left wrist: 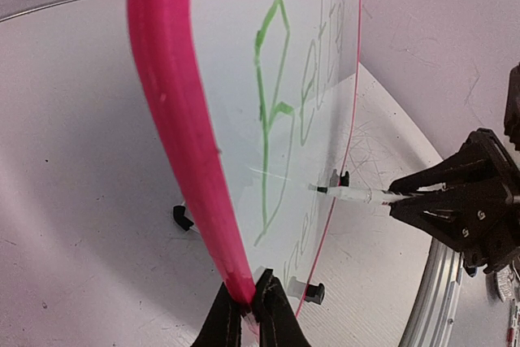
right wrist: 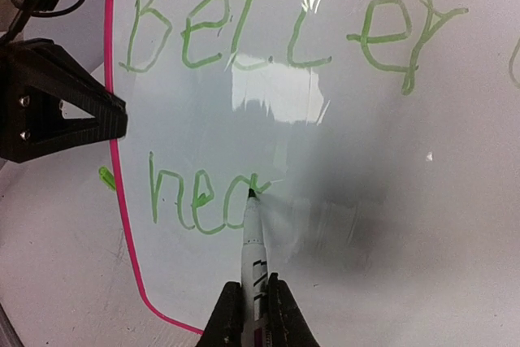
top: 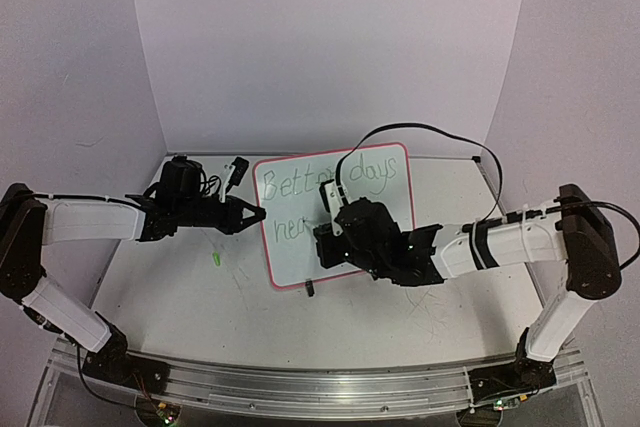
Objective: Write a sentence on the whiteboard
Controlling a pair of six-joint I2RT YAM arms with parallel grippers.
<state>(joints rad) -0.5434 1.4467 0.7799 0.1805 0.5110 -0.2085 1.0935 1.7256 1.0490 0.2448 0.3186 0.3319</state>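
The whiteboard (top: 385, 202) stands upright at the table's middle, white with a pink-red rim (left wrist: 175, 119). Green words on it read "Better days" (right wrist: 284, 30) and below "hea" (right wrist: 199, 197). My left gripper (left wrist: 246, 302) is shut on the board's left rim and also shows in the top view (top: 258, 213). My right gripper (right wrist: 256, 302) is shut on a white marker (right wrist: 253, 241), whose tip touches the board at the end of the lower word. The marker also shows in the left wrist view (left wrist: 357, 195).
A small green marker cap (top: 215, 260) lies on the table left of the board. Black stand feet (left wrist: 315, 291) hold the board up. A black cable (top: 430, 132) arcs over the board from the right arm. Grey walls close in behind.
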